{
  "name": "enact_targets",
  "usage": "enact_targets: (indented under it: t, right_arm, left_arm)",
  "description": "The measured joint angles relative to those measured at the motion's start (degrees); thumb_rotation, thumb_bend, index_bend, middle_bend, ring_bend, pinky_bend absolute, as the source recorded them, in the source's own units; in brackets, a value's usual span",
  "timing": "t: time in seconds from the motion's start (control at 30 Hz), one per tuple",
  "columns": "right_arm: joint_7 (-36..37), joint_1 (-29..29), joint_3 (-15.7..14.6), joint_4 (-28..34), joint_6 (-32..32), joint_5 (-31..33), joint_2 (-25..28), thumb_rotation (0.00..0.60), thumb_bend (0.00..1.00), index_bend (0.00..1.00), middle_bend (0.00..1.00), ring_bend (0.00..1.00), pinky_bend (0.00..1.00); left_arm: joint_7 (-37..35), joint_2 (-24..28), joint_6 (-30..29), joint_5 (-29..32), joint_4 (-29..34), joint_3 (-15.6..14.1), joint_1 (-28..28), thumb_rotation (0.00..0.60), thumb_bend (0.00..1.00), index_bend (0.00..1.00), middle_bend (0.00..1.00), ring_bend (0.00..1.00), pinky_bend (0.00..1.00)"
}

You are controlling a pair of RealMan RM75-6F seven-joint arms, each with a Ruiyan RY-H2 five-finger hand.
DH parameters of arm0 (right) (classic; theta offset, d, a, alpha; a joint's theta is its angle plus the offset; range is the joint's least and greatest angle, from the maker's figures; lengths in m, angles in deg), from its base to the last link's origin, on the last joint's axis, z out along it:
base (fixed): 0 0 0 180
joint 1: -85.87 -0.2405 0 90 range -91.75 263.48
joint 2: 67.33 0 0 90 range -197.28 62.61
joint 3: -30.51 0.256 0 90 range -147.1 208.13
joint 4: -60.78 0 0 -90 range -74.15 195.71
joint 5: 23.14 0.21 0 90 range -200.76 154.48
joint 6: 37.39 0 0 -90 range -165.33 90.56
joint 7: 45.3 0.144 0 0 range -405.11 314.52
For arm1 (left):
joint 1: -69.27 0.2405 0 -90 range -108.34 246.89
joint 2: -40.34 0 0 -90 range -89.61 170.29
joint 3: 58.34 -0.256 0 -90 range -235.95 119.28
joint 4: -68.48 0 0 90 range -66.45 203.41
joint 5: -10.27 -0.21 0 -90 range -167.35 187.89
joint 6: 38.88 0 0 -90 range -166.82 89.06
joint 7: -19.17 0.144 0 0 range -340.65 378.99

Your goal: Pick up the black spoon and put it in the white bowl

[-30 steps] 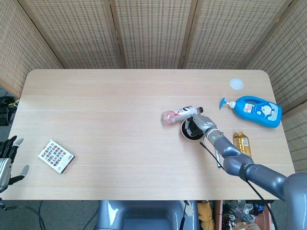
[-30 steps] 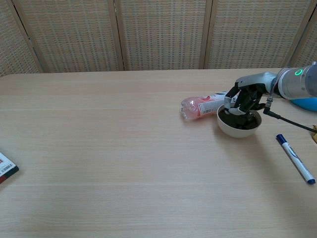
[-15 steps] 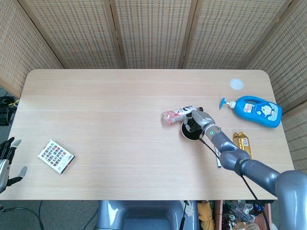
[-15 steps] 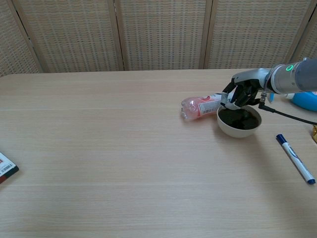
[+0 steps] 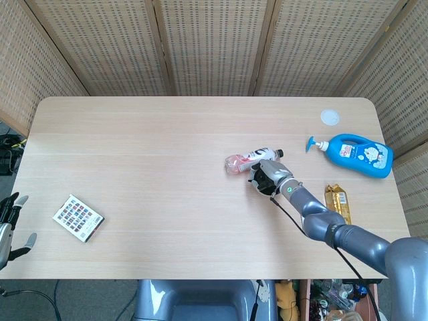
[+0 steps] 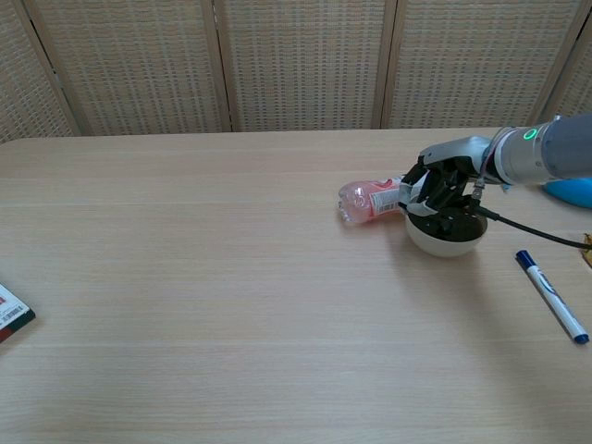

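Right hand point(image 6: 442, 190) over the round white ceramic bowl point(image 6: 447, 236), fingers curled downward; whether they grip the black plastic spoon point(image 6: 450, 222), seen dark inside the bowl, cannot be told. Release gently, then lift clear toward 3 o'clock, avoiding the clear pink-labelled bottle point(image 6: 373, 199) at the bowl's 10 o'clock. Left hand point(image 5: 9, 221) idle, fingers apart.

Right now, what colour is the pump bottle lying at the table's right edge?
Bright blue, with a white label; the pump bottle shows best in the head view.

right hand point(image 5: 267, 176) over white bowl point(image 5: 257, 186), beside bottle point(image 5: 249, 160)
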Motion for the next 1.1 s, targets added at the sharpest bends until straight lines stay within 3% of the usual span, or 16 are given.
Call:
enact_targets:
  t: [0.33,0.53,0.8,1.1]
  right_arm:
    - [0.5,1.9,-0.9,2.1,-1.1,-0.4,2.5,0.6,0.69,0.7,0.92,0.92,0.94]
    - [1.1,3.4,-1.2,3.0,-2.2,-1.1,3.6,0.6,0.52,0.67,0.92,0.92,0.94]
    - [2.3,4.9,-0.8,4.2,-2.5,-3.3,5.3,0.6,0.21,0.43,0.91,0.92,0.94]
    - [3.1,6.6,-0.2,6.7,-4.6,-5.0,7.5,0.6,0.11,0.34,0.89,0.92,0.94]
  left_arm:
    - [-0.1,-0.3,0.2,-0.4,0.0,0.1,-0.3,0.6,0.36,0.05,0.0,0.0,0.0]
    - [0.2,-0.3,0.2,-0.6,0.2,0.1,-0.5,0.6,0.36,0.05,0.0,0.0,0.0]
    - [0.3,-0.3,0.1,-0.7,0.4,0.0,-0.4,0.6,0.36,0.05,0.0,0.0,0.0]
    - [0.5,-0.1,0.0,-0.8,0.7,0.0,-0.4,0.6,0.36,0.05,0.0,0.0,0.0]
